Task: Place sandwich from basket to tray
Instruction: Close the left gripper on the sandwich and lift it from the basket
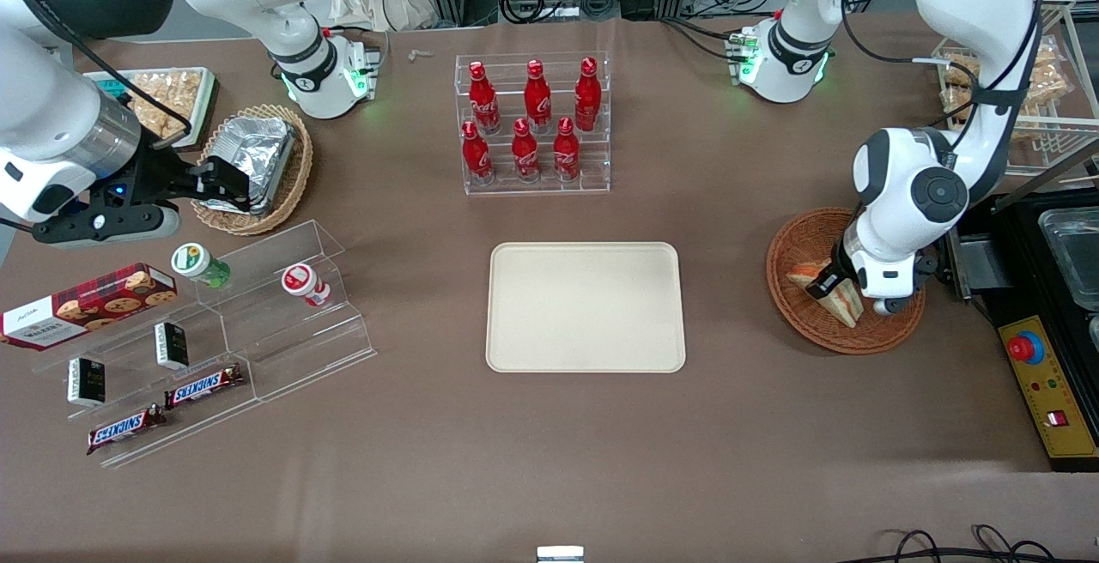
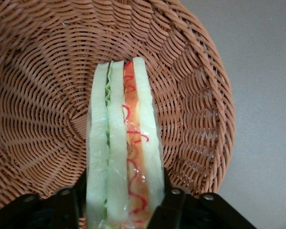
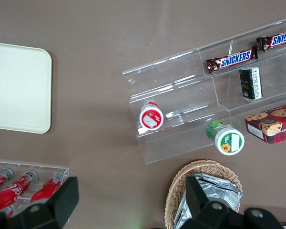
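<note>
**Sandwich clamped in my pincer, not yet out of the basket**

Sandwich stands on edge between my two fingers, its cut face turned up toward my wrist camera so the green layer and the orange-red layer run as stripes between the pale bread. My pincer is closed on it across the flat bread faces, which I judge the sensible hold: squeezing the broad sides keeps the layers pressed together instead of letting them slide apart. In the front view it sits at the right of the frame, low inside the basket, partly hidden under my fingers, with most of the wedge showing. I cannot tell whether its lower edge touches the weave or has just cleared it.

Reddish-brown wicker rises around the sandwich on every side, so my guess is that a straight lift has to come before any sideways travel, or the rim may catch the bread.

The tray lies flat at the centre of the frame on the brown desk, well apart from the basket, with nothing on it. The red bottles stand above it in the frame, clear of the direct line between basket and tray.
</note>
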Tool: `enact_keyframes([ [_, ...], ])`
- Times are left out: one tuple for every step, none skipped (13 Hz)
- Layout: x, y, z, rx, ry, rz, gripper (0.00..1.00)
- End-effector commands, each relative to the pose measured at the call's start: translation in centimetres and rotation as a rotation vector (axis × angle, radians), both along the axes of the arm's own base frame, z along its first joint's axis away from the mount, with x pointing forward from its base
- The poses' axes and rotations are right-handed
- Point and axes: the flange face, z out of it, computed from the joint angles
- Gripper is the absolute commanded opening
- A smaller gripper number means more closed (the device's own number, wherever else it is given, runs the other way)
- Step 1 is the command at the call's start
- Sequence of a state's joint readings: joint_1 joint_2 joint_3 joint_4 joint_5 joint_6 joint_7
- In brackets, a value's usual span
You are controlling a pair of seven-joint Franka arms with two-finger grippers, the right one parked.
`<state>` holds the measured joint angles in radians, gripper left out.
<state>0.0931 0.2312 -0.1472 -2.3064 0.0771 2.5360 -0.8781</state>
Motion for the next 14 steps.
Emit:
enact_keyframes([
  [0.0,-0.1,0.5,0.009,-0.055,0.014,0.0],
  [0.1,-0.1,0.7,0.01,-0.058,0.013,0.0],
  [0.1,0.1,1.4,0.013,-0.064,0.013,0.0],
  [0.0,0.5,2.5,0.02,-0.065,0.015,0.0],
  [-0.2,1.0,3.8,0.033,-0.039,0.021,0.0],
  [-0.3,1.4,5.4,0.063,-0.019,0.005,0.0],
  [-0.3,1.6,7.5,0.096,-0.006,-0.012,0.0],
  [0.2,1.8,9.8,0.112,0.019,-0.007,0.0],
  [0.7,1.8,12.1,0.125,0.05,-0.01,0.0],
  [1.4,1.7,14.5,0.133,0.081,-0.033,0.0],
  [1.8,1.7,16.8,0.133,0.111,-0.052,0.0],
  [2.0,1.4,18.7,0.129,0.139,-0.075,0.0],
  [2.0,1.0,20.2,0.128,0.162,-0.114,0.0],
  [1.7,0.4,22.2,0.122,0.174,-0.159,0.0],
])
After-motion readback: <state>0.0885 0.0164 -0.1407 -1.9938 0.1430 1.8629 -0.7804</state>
